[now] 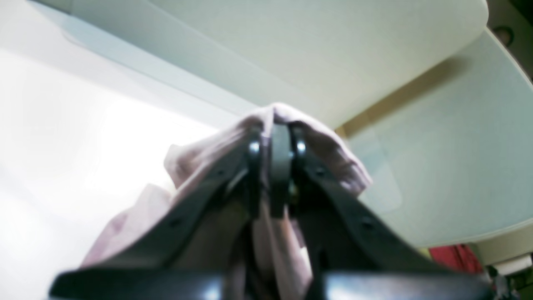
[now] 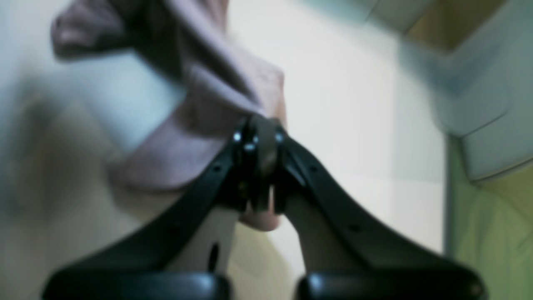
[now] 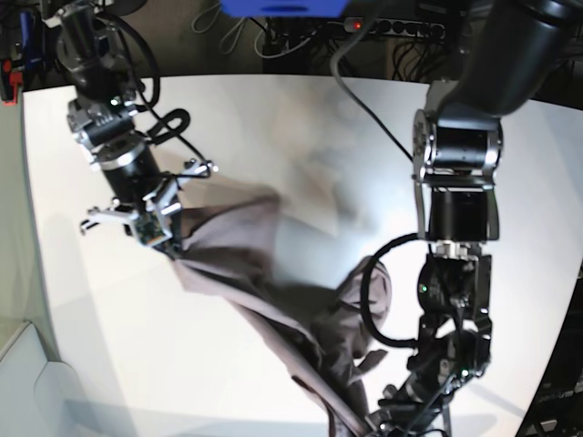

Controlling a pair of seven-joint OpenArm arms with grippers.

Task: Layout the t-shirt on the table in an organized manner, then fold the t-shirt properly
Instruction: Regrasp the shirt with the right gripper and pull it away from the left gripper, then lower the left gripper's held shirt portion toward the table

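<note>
Both end effectors, left (image 1: 277, 137) and right (image 2: 258, 137), are clenched on the t-shirt (image 3: 273, 273), which is stretched above the desk (image 3: 301, 127); a thin pinch could be lost under tension, dropping it bunched.

T-shirt (image 3: 273, 273): soft cloth, dusty mauve-pink, matt, creased and rumpled in folds. Table (image 3: 273, 137): smooth white top, mostly matt, faint sheen where light falls. Left gripper (image 1: 275, 125): black fingers, plastic-looking, smooth with slight gloss, small shiny metal screw heads near tips. Right gripper (image 2: 258, 129): same black smooth finish, bright metal fasteners at tips. Cables (image 3: 383, 309): black, smooth, rubbery-looking sheath.
</note>
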